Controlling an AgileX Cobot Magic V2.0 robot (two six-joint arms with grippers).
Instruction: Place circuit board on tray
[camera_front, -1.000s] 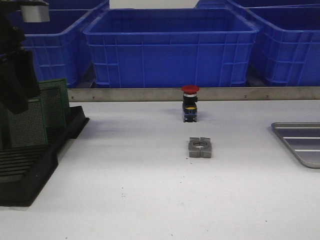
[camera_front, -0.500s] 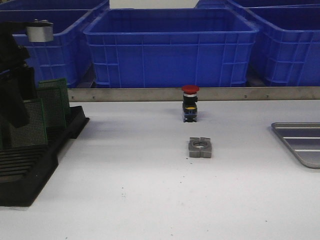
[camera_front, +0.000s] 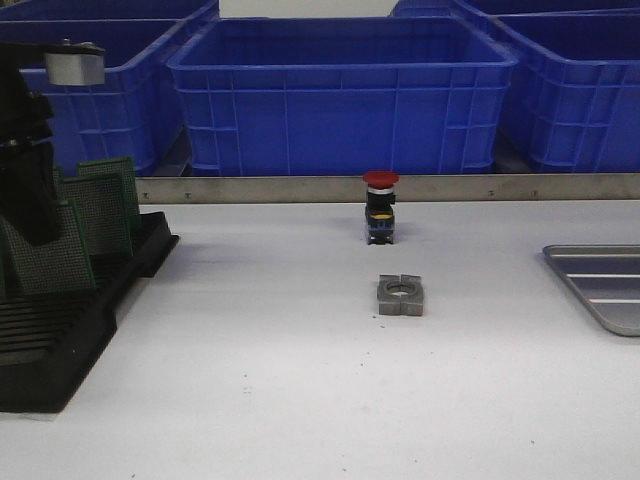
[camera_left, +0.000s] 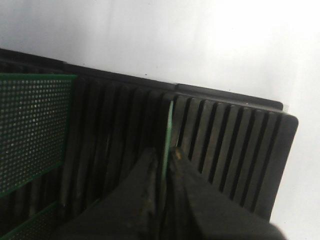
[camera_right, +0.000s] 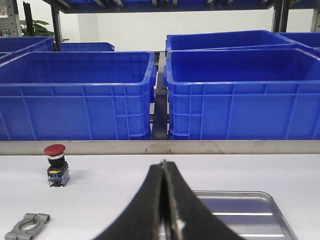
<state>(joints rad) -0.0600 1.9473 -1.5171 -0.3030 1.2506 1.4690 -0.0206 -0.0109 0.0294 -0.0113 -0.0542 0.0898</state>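
Several green circuit boards stand on edge in a black slotted rack (camera_front: 60, 340) at the far left. My left gripper (camera_front: 35, 225) is down over the rack and shut on the top edge of the nearest board (camera_front: 48, 255), which leans slightly. In the left wrist view the fingers (camera_left: 182, 165) pinch that board's thin green edge (camera_left: 170, 125) above the rack's slots (camera_left: 225, 145); another board (camera_left: 30, 130) stands beside it. The silver-grey tray (camera_front: 605, 285) lies at the right edge of the table. My right gripper (camera_right: 163, 167) is shut and empty, just in front of the tray (camera_right: 240, 210).
A red-capped push button (camera_front: 380, 205) and a grey metal clamp (camera_front: 400, 296) sit mid-table between rack and tray; both show in the right wrist view, the button (camera_right: 55, 165) and the clamp (camera_right: 27, 225). Big blue bins (camera_front: 340, 90) stand behind a metal rail at the back.
My left arm has come down over the rack and closed on the nearest board, which has shifted a little left and now leans. Nothing else has moved.
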